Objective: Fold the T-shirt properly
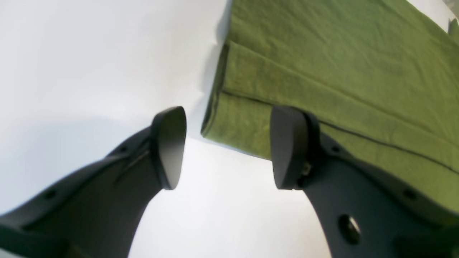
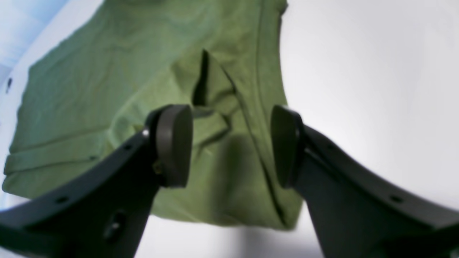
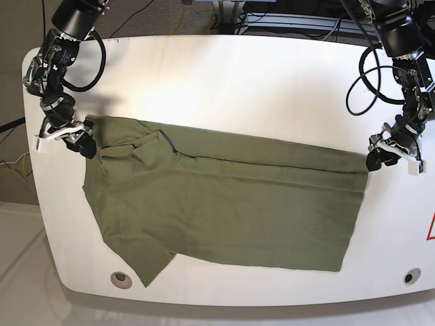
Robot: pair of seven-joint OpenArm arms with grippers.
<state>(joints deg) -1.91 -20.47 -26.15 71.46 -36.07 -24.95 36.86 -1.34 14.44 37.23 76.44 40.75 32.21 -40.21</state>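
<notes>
A white table with cables behind its far edge.

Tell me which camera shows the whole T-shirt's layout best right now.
Base view: the T-shirt lies spread across the white table, one long edge folded over. The left wrist view shows only a folded hem corner; the right wrist view shows blurry, wrinkled cloth near a sleeve.

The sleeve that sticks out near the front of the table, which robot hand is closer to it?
The right gripper. It hangs open over the T-shirt's collar end, the same end as that sleeve. The left gripper hangs open at the hem corner, across the table.
</notes>
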